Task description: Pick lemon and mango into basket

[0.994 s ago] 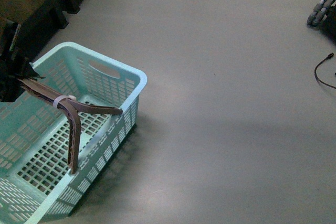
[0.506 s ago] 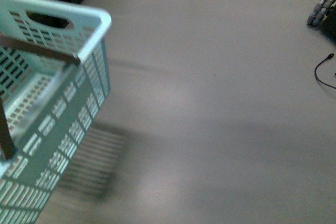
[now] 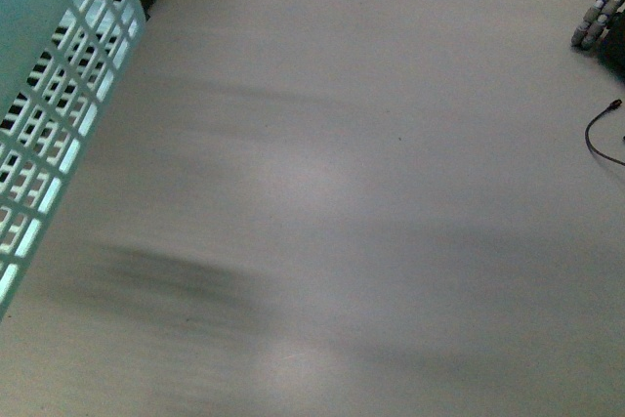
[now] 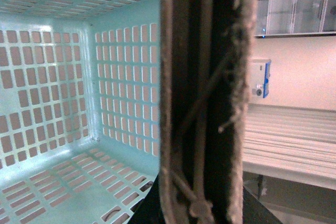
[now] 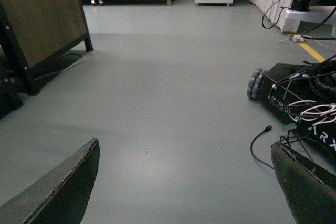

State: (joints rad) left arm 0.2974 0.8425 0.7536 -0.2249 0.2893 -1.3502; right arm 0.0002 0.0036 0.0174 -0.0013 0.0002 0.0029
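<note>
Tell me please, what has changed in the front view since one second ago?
The basket rose off the floor and swung up and left; now only one slotted wall shows, blurred, at the picture's upper left. It seems to hang by its brown bars, seen close in the left wrist view. Floor and black cable stayed.

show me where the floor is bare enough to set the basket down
The gray floor is bare across the middle, between the basket at the left edge and the black cable at right. Crowded only far right, by the wheels and cable.
</note>
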